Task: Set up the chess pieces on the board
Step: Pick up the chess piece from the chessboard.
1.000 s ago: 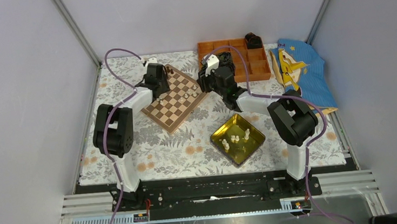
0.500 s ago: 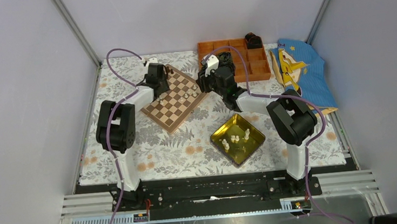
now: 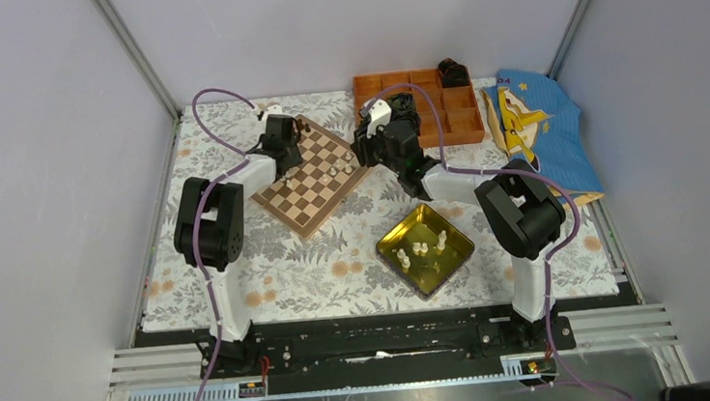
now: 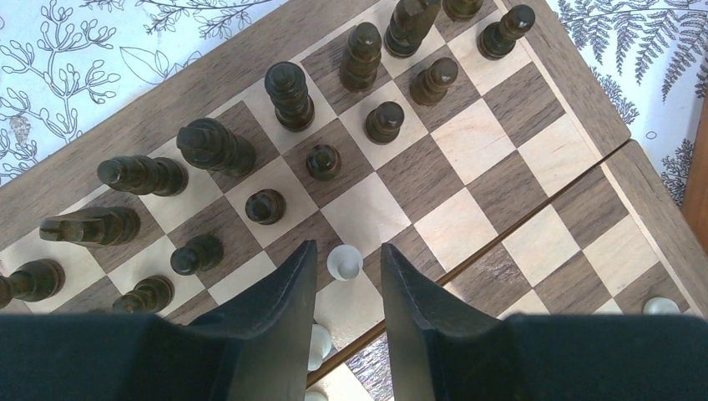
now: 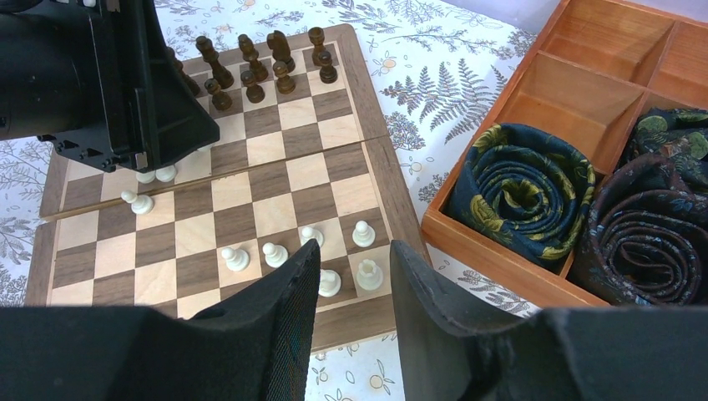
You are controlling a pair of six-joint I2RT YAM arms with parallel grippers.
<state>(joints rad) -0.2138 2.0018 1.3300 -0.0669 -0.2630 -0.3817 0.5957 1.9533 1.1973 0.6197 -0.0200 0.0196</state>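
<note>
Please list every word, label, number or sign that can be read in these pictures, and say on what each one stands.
No text reads clearly in any view.
On the blue bag: small marks near the yellow figure, too small to read.
On the board, the box and the tray: no writing shows.
</note>
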